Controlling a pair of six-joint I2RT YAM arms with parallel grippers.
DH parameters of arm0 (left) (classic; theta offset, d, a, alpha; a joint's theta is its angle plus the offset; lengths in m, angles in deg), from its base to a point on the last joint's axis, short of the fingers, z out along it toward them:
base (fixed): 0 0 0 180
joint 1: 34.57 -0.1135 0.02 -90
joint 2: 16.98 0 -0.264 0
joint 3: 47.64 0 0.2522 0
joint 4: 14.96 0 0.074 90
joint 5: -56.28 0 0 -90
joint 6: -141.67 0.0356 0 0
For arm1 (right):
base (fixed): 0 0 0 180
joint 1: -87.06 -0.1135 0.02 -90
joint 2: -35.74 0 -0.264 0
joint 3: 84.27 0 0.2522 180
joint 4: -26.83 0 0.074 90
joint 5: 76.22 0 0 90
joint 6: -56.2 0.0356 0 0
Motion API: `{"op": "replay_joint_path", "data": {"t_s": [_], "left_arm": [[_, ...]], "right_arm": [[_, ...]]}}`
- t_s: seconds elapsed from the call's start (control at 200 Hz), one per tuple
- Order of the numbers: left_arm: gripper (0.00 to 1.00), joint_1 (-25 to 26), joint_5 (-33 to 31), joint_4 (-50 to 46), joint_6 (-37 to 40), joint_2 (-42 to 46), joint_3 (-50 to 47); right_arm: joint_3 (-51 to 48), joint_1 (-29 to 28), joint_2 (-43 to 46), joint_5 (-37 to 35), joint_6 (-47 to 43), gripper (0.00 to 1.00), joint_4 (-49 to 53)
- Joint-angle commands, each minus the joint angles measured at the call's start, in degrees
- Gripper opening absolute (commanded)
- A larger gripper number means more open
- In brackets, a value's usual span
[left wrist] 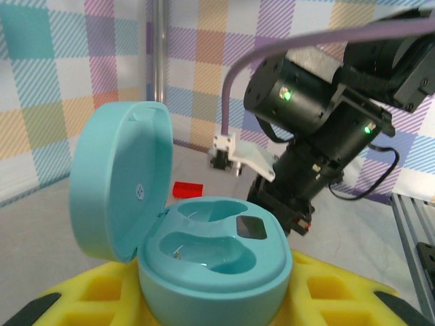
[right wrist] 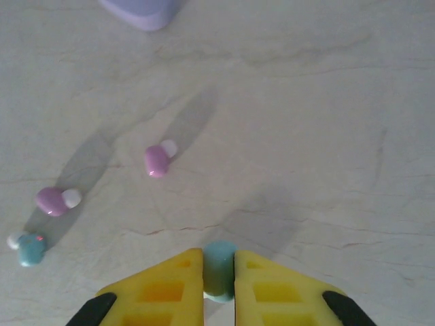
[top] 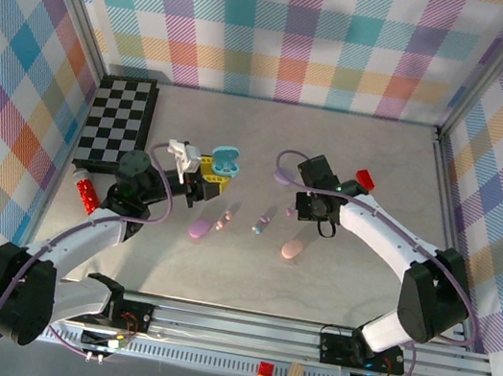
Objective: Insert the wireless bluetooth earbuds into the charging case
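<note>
a: right gripper (right wrist: 218, 258) is pinched shut on a pale blue earbud (right wrist: 219, 273), over the table (right wrist: 306, 136). left gripper (left wrist: 214, 307) is clamped on the teal charging case (left wrist: 217, 252), lid (left wrist: 119, 183) tipped up, both wells look empty.

b: we judge the bud featherlight, hard, glossy and rounded, so apt to squirt from the pads. we'd hold it across the fat body, stem free.

a: loose on the matte table: a pink earbud (right wrist: 156, 160), a second pink earbud (right wrist: 53, 201), a blue earbud (right wrist: 28, 248). the case is a smooth pebble shell with moulded pockets.
</note>
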Motion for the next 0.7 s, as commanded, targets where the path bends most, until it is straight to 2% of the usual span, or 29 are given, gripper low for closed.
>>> {"op": "replay_joint_path", "data": {"t_s": [0.0,0.42,0.555,0.695], "left_arm": [[0.37,1.2,-0.3,-0.7,2.3,-0.7,2.3],[0.37,3.5,-0.9,-0.1,2.8,-3.2,2.8],[0.37,4.3,-1.0,0.7,2.7,-4.4,3.2],[0.36,4.4,-1.2,1.4,2.4,-4.1,2.8]], "right_arm": [[1.7,-0.4,-1.0,-4.7,1.0,0.14,3.4],[1.1,-0.4,1.7,-1.1,1.0,0.14,3.0],[-1.1,-0.2,3.4,4.5,-0.5,0.14,-1.0],[-2.2,0.0,0.2,7.9,-1.6,0.15,-2.2]]}}
